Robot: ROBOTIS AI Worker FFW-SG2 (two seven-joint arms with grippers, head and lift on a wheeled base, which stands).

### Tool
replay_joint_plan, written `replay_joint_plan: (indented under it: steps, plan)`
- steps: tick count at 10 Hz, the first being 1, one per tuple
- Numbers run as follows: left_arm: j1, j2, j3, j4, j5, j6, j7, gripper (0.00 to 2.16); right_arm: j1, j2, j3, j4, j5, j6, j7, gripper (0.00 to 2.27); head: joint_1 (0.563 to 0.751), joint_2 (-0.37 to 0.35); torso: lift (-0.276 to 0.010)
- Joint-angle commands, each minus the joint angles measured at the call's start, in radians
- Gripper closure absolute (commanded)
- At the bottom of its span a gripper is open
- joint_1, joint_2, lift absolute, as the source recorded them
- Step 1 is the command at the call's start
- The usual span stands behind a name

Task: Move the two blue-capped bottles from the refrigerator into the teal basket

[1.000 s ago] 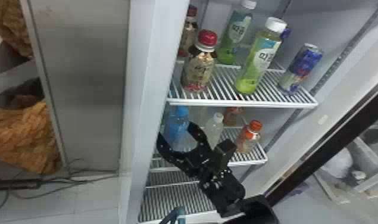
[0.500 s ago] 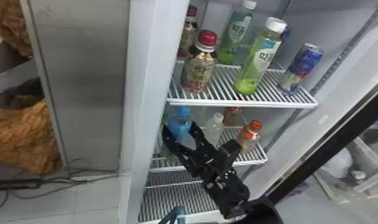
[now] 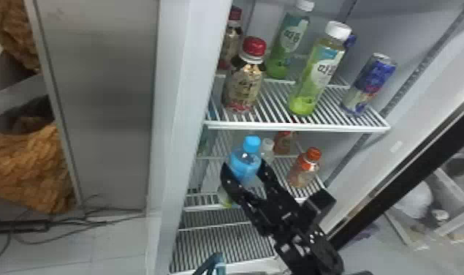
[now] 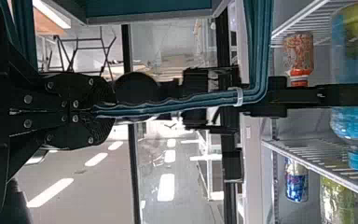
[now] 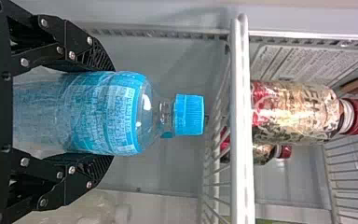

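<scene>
Got can (image 3: 371, 84) at 3 o'clk on upr shelf (image 3: 296, 128), L btl (image 3: 243, 87) at 9, rear btl (image 3: 287, 44) at 12. Below, R btl (image 3: 304, 170) on lwr shelf (image 3: 216, 173), task btl (image 3: 244, 164) at its 9. Basket straps (image 3: 213, 260) at 6.

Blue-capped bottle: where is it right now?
Head view, near the middle: the bottle is in the right pincer, below the upper shelf, left of the orange-capped one.

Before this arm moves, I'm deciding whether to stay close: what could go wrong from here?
The blue-capped bottle is between the right end effector's fingers, its cap near the upper shelf's edge; lifting it straight up might catch there. The orange-capped bottle stands to that end effector's right and could get bumped. The teal basket, its handle at the left end effector, may sway when loaded.
</scene>
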Motion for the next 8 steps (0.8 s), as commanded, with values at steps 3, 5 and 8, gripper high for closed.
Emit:
replay_joint_plan:
  steps: [3, 5, 8]
  plan:
    - [0.001, 0.001, 0.000, 0.000, 0.001, 0.000, -0.001, 1.16, 0.205, 0.018, -0.077, -0.256, -0.001, 0.133, 0.052, 0.57, 0.695, -0.350, -0.160]
    - [0.004, 0.001, 0.000, 0.000, 0.001, 0.000, -0.001, 1.16, 0.281, 0.025, -0.100, -0.351, -0.011, 0.155, 0.058, 0.57, 0.695, -0.350, -0.160]
    - [0.006, 0.001, 0.001, 0.000, 0.001, 0.000, -0.003, 1.16, 0.347, 0.032, -0.137, -0.489, -0.012, 0.288, 0.115, 0.57, 0.695, -0.350, -0.160]
